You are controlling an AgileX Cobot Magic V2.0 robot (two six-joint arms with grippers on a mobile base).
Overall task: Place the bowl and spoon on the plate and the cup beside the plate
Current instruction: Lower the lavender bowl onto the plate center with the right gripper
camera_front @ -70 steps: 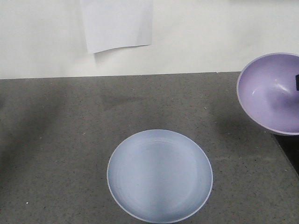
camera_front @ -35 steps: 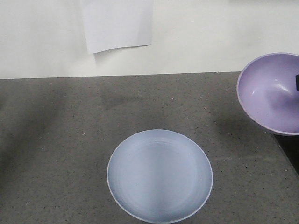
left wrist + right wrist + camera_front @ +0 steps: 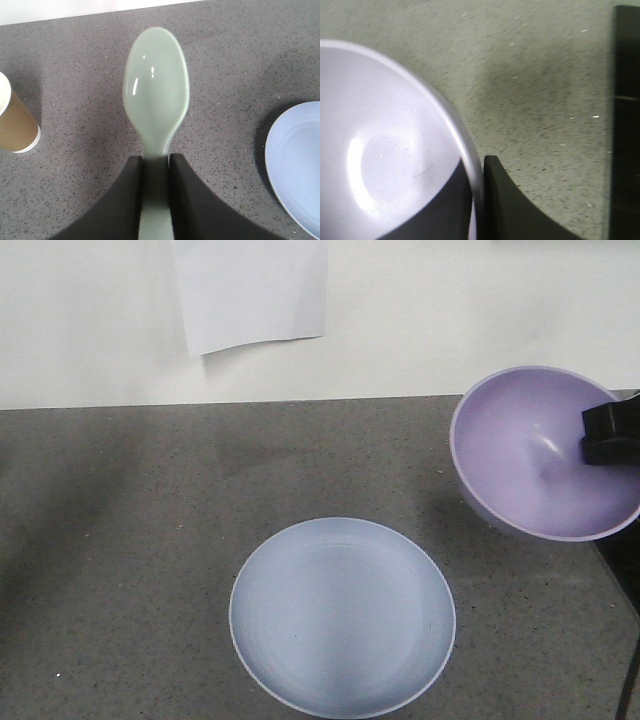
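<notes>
The pale blue plate (image 3: 342, 616) lies flat on the grey table, near the front centre. The purple bowl (image 3: 530, 455) hangs tilted above the table's right side, its opening facing the camera. My right gripper (image 3: 610, 435) is shut on its right rim. In the right wrist view the bowl (image 3: 380, 150) has its rim pinched by the right gripper (image 3: 477, 167), one finger inside and one outside. My left gripper (image 3: 156, 162) is shut on the handle of the mint-green spoon (image 3: 156, 85), held above the table. The brown cup (image 3: 15, 125) stands to the left, the plate (image 3: 297, 165) to the right.
A white sheet of paper (image 3: 250, 290) hangs on the wall behind the table. The table's right edge (image 3: 612, 565) drops off just below the held bowl. A dark strip (image 3: 625, 125) runs along the right of the right wrist view.
The bowl has moved left and a little down, further into the front view, still in my right gripper, which now shows more. The plate has not moved.
</notes>
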